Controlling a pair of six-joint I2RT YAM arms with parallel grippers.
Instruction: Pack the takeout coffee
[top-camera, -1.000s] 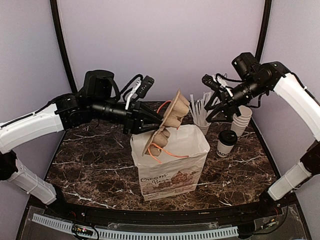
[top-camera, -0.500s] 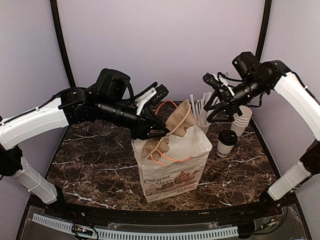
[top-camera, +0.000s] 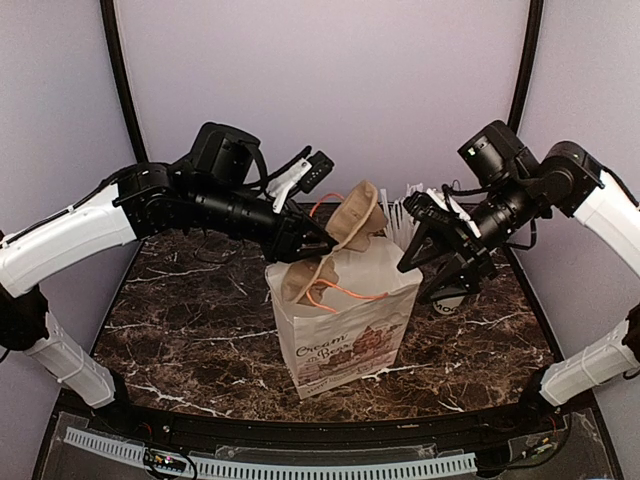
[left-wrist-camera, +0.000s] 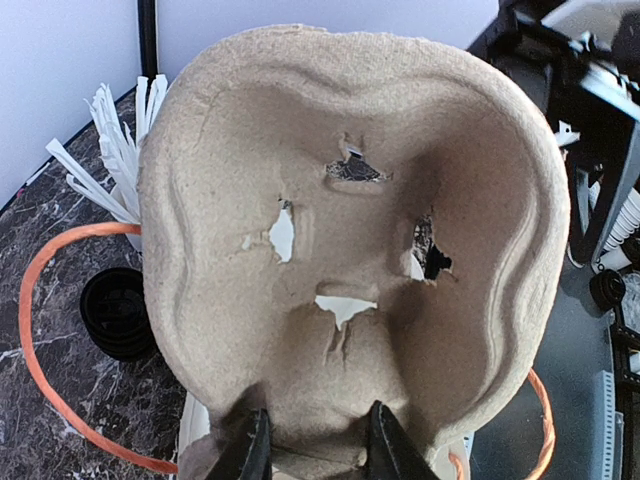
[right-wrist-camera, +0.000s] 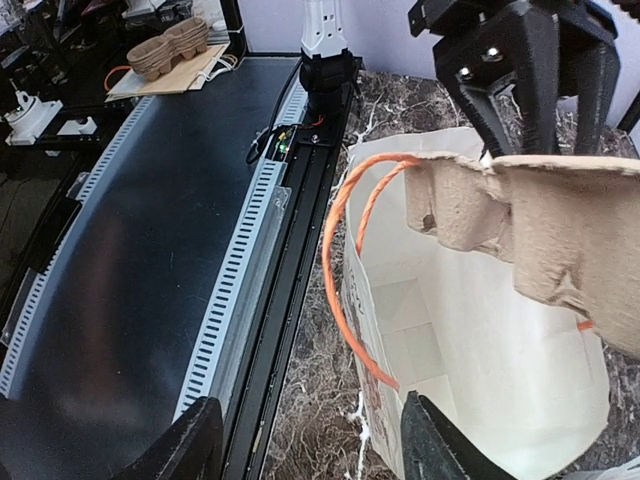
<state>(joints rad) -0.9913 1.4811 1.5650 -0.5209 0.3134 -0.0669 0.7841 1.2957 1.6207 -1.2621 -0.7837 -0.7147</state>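
The bag (top-camera: 345, 320) stood on the counter (top-camera: 180, 320), the cup carrier (top-camera: 355, 218) tilted over its mouth; the cup of sticks (top-camera: 402, 222) and takeout coffee (left-wrist-camera: 115, 312) sat behind-right.

Top and 2 close wrist views share carrier (top-camera: 352, 222).

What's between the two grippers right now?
The pulp cup carrier, held by the left gripper and tilted over the open paper bag. The right gripper is open beside the bag. The top and right wrist views show it.
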